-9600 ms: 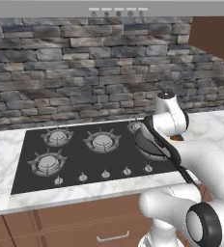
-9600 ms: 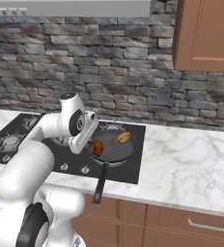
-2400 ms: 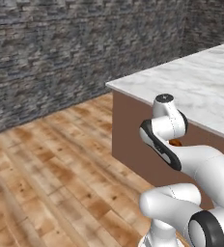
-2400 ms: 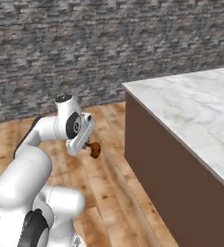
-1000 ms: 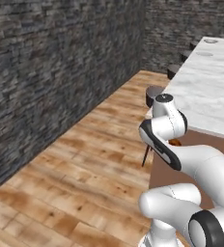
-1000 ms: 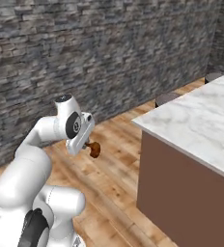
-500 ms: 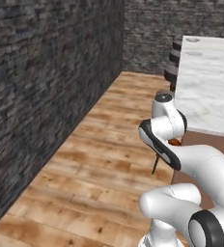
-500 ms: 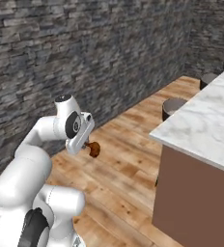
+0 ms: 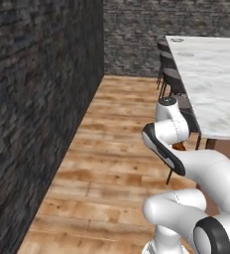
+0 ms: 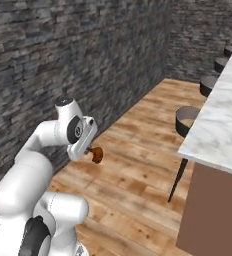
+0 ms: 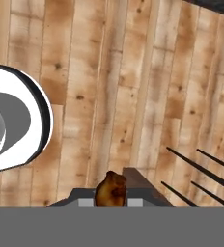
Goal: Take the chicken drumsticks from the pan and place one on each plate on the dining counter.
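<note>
— Wooden plank floor (image 9: 117, 163) everywhere, with a dark stone wall (image 10: 63, 55) running along one side. What else stands in the room?

— Dining bench (image 9: 211, 79) with the white grey-veined marble top, seen on the right of both base views. Dark round stools (image 10: 188, 119) line its edge on thin black legs.

— Any plates?

— Two small round ones at the far end of the marble top, in the left base view: one plate (image 9: 177, 40) nearest the corner, a second plate (image 9: 186, 54) a little closer. Both are faint and pale against the stone.

— And the claw?

— The claw (image 10: 92, 153) hangs over the floor, well apart from the bench, clamped shut on a chicken drumstick (image 10: 96, 154). The golden-brown meat sticks out beyond the white hand in the right base view.

— Does the hand view agree?

— Yes. There the drumstick (image 11: 111, 190) sits between the two tips at the bottom, with floorboards beneath it and thin black stool legs (image 11: 201, 173) slanting in at the lower right.
</note>
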Motion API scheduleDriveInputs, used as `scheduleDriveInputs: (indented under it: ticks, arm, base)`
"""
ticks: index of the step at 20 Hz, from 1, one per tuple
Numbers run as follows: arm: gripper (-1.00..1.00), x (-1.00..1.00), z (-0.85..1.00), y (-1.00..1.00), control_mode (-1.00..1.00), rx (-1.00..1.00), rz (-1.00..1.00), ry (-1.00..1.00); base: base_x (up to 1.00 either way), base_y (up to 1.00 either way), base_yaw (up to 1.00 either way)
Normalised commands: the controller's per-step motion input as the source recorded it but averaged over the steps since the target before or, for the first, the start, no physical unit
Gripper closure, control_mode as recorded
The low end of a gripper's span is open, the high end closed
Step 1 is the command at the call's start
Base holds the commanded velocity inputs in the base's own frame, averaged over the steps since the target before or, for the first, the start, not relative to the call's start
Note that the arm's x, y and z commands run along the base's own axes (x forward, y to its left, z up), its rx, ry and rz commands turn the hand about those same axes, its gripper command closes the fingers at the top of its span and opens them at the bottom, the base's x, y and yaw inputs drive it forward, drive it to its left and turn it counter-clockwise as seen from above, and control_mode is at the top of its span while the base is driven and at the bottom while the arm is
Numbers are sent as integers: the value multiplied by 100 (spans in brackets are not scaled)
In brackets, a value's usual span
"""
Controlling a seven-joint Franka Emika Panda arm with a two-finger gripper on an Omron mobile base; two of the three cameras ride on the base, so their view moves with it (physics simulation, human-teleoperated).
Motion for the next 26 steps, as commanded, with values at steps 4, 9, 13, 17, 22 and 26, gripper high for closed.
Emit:
scheduleDriveInputs:
  ticks: [4,9,13,17,22,26]
  arm:
    - [100,0,0,0,100,0,0,0]
    - [100,0,0,0,100,0,0,0]
    - [100,0,0,0,100,0,0,0]
    - [100,0,0,0,100,0,0,0]
    - [100,0,0,0,100,0,0,0]
    - [100,0,0,0,100,0,0,0]
  base:
    - [85,60,-39]
    - [87,60,-39]
    - [89,59,-37]
    - [90,58,-36]
    - [93,56,-35]
    - [94,58,-32]
